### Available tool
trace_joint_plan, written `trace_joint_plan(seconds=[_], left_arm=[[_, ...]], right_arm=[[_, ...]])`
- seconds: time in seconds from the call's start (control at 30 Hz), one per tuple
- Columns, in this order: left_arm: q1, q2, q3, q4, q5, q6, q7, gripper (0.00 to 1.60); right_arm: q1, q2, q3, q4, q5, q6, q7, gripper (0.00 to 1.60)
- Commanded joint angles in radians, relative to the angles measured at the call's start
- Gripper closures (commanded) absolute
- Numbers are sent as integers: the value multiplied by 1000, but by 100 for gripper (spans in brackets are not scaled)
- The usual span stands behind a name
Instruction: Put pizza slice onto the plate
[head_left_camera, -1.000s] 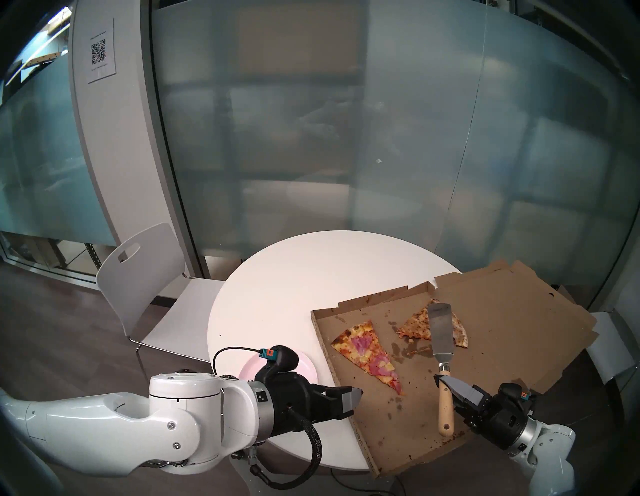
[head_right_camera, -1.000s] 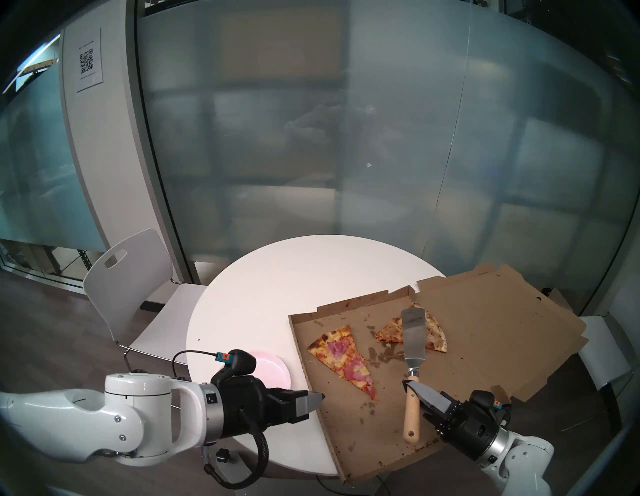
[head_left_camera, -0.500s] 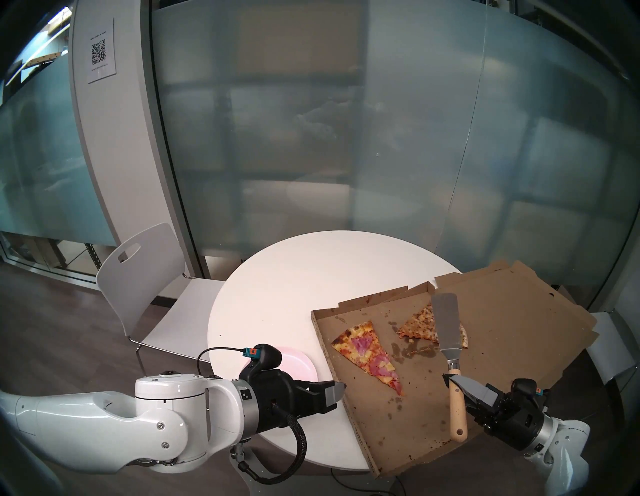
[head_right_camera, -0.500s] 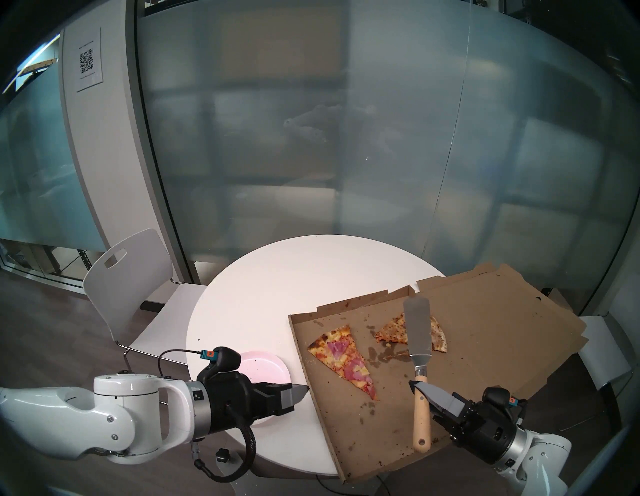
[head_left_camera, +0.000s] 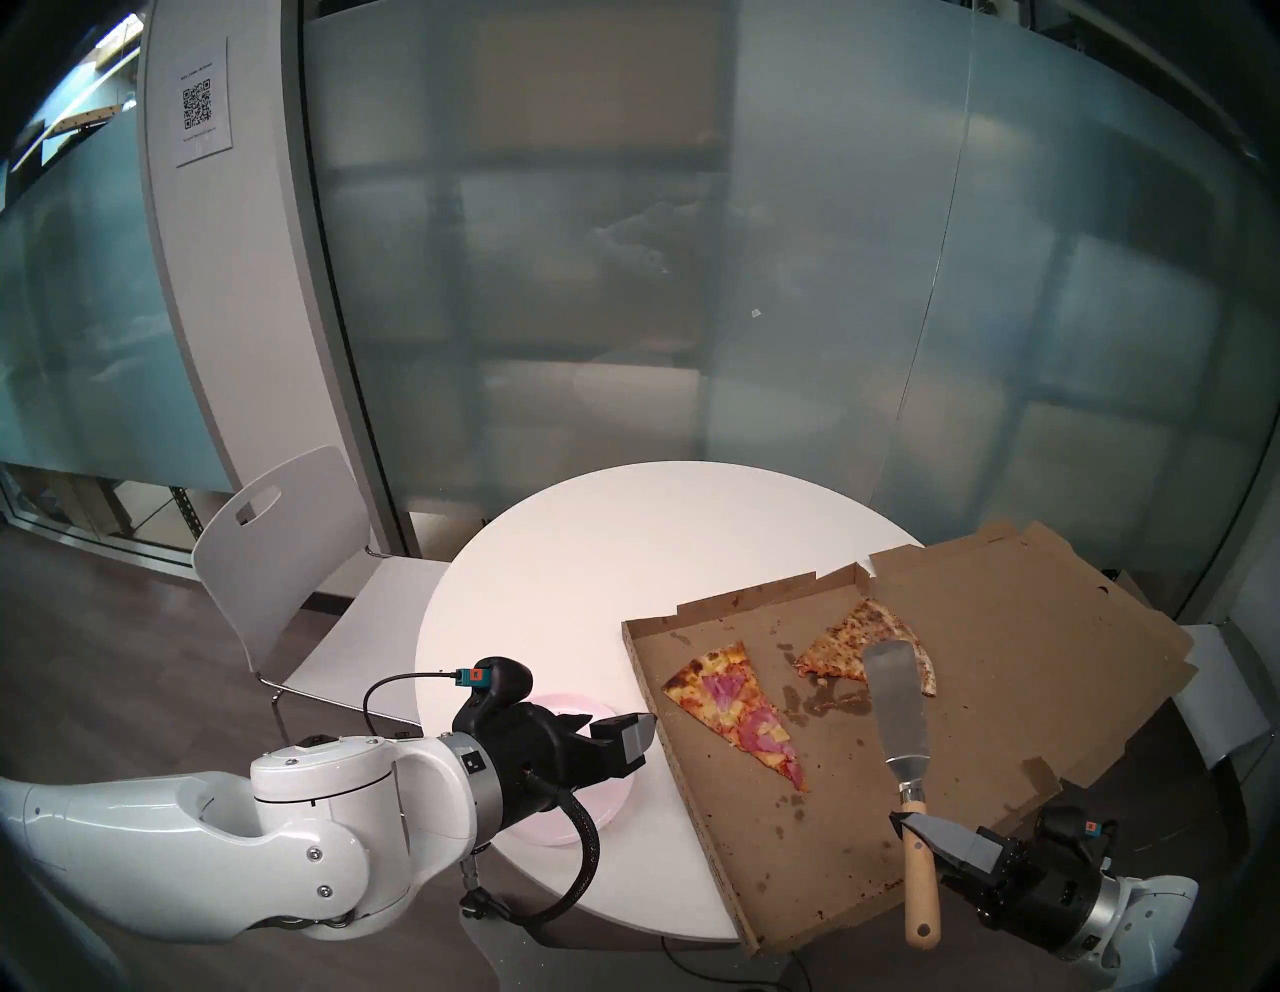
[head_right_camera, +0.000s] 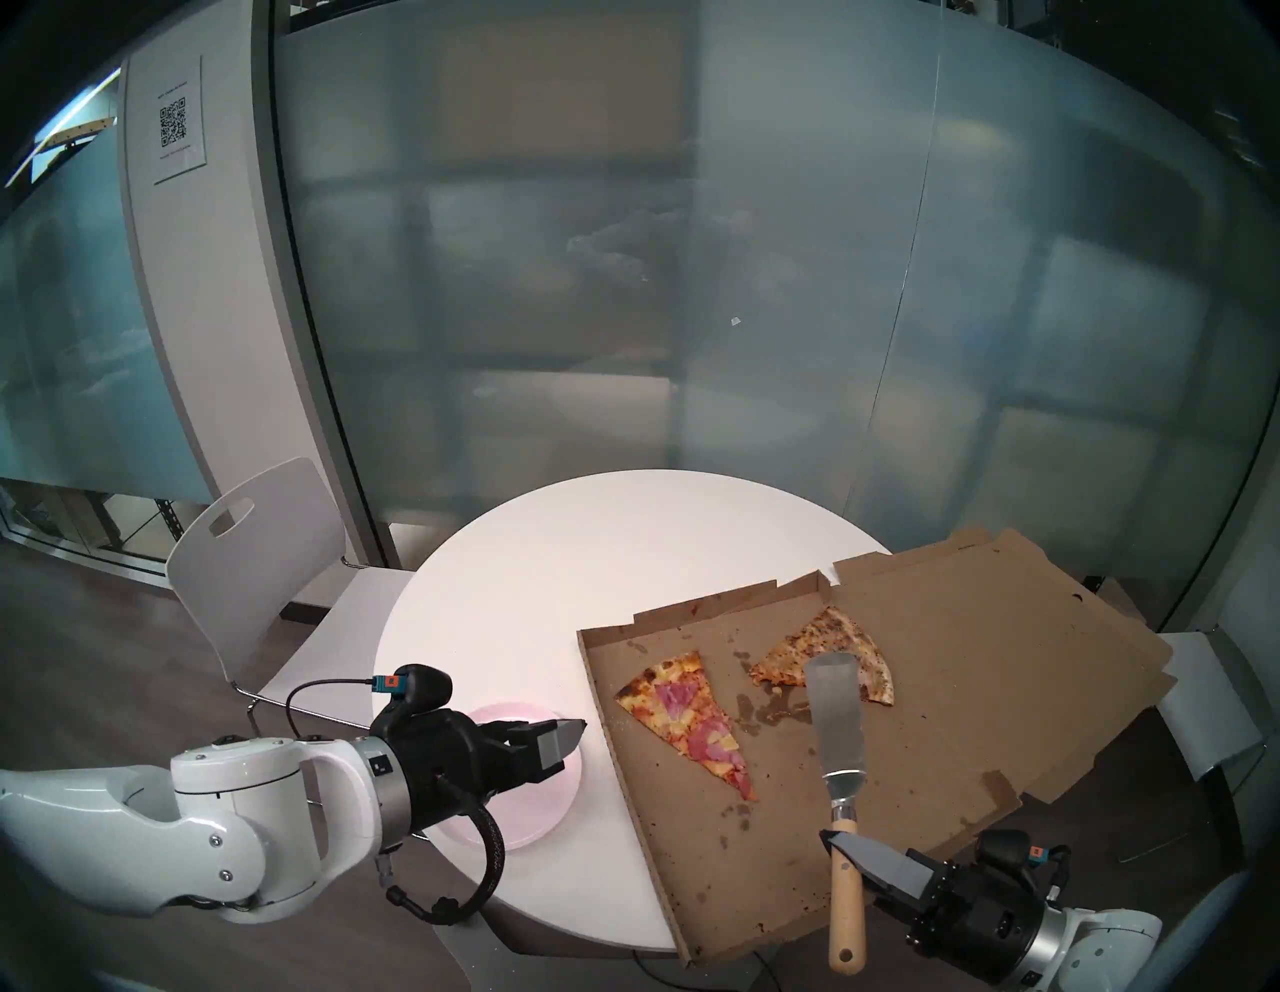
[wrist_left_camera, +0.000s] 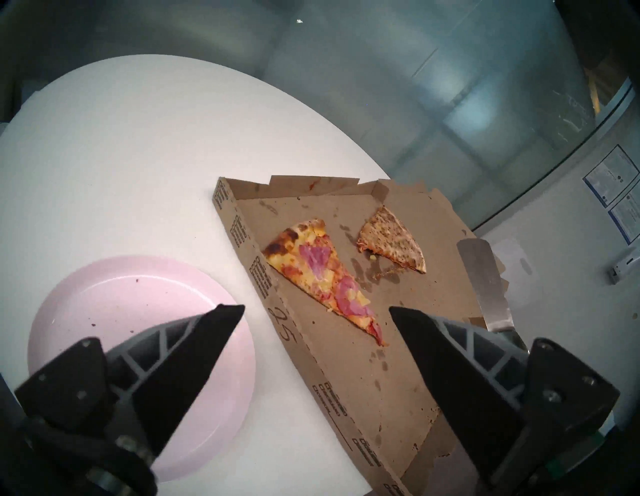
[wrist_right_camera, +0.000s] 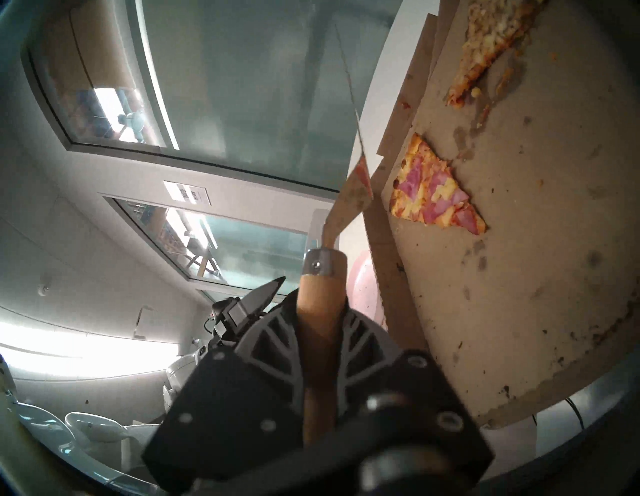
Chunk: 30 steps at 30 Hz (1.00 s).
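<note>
The pizza slice (head_left_camera: 738, 713) is lying flat in the open cardboard box (head_left_camera: 817, 831), near the box's left wall, its browned crust end pointing away from the robot and its narrow tip pointing toward the robot. It is being shown as a long triangle topped with pink ham, yellow pineapple and orange cheese; it looks soft and likely to sag at the tip.

The spatula (head_left_camera: 900, 720) is being held by its wooden handle in the right hand (head_left_camera: 904, 828), which is clamped shut on it; the metal blade is hanging above the box floor to the right of the slice, over the edge of the speckled slice (head_left_camera: 841, 648). For the step in hand, judged to be lining up the scoop, the blade is best being lowered flat to the cardboard and slid under the long side of the ham slice, so most of its length is being carried.

The plate (wrist_left_camera: 69, 304), pale pink with a few dark crumbs, is sitting on the white bench (head_left_camera: 589, 554) just left of the box. The left hand (wrist_left_camera: 317, 311) is hovering over it with fingers apart, holding nothing.
</note>
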<state>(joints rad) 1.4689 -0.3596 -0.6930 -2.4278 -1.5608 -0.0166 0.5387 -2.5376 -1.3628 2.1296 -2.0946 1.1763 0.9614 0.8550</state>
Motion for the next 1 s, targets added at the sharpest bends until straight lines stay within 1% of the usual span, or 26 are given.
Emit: trace_joint_plan(seconds=[0.0,0.03,0.07,0.1,0.13,0.17,0.2,0.23,0.27,0.3,0.33,0.37,0.4,0.47,0.57,0.73,0.77,0.83,0.9,0.97], left_arm=[[-5,-9,-20,-16,23,-55,19,0],[-5,-9,-20,-16,23,-55,19,0],[-5,-9,-21,-16,24,-59,22,0],[-3,-6,-21,-16,26,-64,26,0],[-3,-6,-21,-16,26,-64,26,0],[-2,-6,-21,-16,28,-67,28,0],[-1,-5,-19,-16,31,-70,29,0],[-1,-5,-19,-16,33,-71,30,0],[0,-5,-18,-16,34,-73,30,0],[1,-4,-17,-16,36,-75,31,0],[2,-4,-16,-16,38,-78,32,0],[2,-4,-16,-16,38,-78,32,0],[2,-4,-15,-16,42,-82,34,0],[3,-4,-14,-16,43,-83,33,0],[5,1,-15,-16,47,-92,33,0],[7,4,-15,-16,49,-97,33,0],[6,6,-14,-16,50,-97,31,0],[6,6,-14,-16,50,-97,30,0],[7,7,-12,-16,50,-97,28,0],[7,8,-12,-16,49,-97,27,0]], right_arm=[[6,62,-22,-20,1,-2,-21,160],[6,62,-22,-20,1,-2,-21,160],[10,72,-25,-17,1,-2,-25,160],[17,96,-28,-17,-16,-2,-45,160],[17,96,-28,-17,-16,-2,-45,160],[20,112,-30,-13,-17,-2,-54,160],[25,139,-28,-16,-36,-2,-78,160],[30,143,-27,-16,-40,-2,-87,160],[33,161,-23,-26,-62,-2,-106,160],[36,170,-23,-26,-63,-2,-112,160],[47,167,-21,-21,-42,-2,-111,160],[47,167,-21,-21,-42,-2,-111,160],[51,187,-19,-34,-61,-2,-131,160],[53,190,-21,-36,-59,-2,-135,160],[54,230,-27,-40,-82,-2,-164,160],[62,261,-31,-41,-78,-2,-179,160],[70,276,-38,-38,-73,-2,-188,160],[77,282,-43,-37,-70,-2,-194,160],[96,307,-66,-31,-64,-2,-209,160],[101,319,-76,-28,-63,-2,-214,160]])
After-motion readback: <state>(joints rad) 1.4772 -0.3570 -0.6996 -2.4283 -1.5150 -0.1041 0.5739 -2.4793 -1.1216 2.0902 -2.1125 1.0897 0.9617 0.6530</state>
